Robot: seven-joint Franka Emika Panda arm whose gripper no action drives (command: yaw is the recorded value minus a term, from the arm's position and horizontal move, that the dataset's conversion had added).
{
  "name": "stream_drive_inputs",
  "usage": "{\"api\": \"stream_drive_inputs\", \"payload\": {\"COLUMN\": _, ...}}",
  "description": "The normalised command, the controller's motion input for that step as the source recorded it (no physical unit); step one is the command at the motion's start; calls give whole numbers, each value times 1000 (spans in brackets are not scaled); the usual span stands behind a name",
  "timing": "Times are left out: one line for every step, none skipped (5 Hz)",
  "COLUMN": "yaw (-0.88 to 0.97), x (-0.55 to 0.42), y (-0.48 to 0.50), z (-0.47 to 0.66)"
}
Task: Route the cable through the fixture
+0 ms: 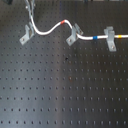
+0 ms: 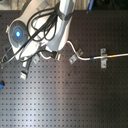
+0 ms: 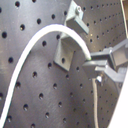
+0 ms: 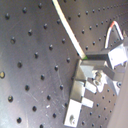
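Note:
A white cable (image 1: 47,29) with red, blue and yellow marks lies across the black perforated board. It runs through the right fixture (image 1: 110,39) and the middle fixture (image 1: 74,36), then curves to the left fixture (image 1: 26,34). From there it rises to my gripper (image 1: 29,7) at the top left of the first exterior view. In the first wrist view the cable (image 3: 30,50) arcs past a grey fixture (image 3: 65,50) into the gripper (image 3: 95,67). In the second wrist view the cable (image 4: 70,30) ends at the gripper (image 4: 92,62), just above a fixture (image 4: 80,92). The jaws are shut on the cable.
The black breadboard (image 1: 65,90) with its grid of holes fills the frame. In the second exterior view the white arm (image 2: 55,27) with black hoses covers the upper left and hides the left fixture. The middle fixture (image 2: 72,59) and right fixture (image 2: 103,59) show.

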Motion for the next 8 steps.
{"api": "stream_drive_inputs", "payload": {"yaw": 0, "x": -5, "y": -1, "z": 64}}
{"api": "stream_drive_inputs", "payload": {"yaw": 194, "x": -91, "y": 88, "z": 122}}
{"api": "stream_drive_inputs", "payload": {"yaw": 366, "x": -25, "y": 71, "z": 118}}
{"api": "stream_drive_inputs", "payload": {"yaw": 480, "x": -78, "y": 160, "z": 129}}
{"api": "stream_drive_inputs", "payload": {"yaw": 503, "x": -39, "y": 206, "z": 139}}
{"api": "stream_drive_inputs", "payload": {"yaw": 457, "x": 59, "y": 226, "z": 205}}
{"api": "stream_drive_inputs", "payload": {"yaw": 0, "x": 71, "y": 0, "z": 209}}
{"api": "stream_drive_inputs", "payload": {"yaw": 0, "x": 1, "y": -10, "z": 174}}
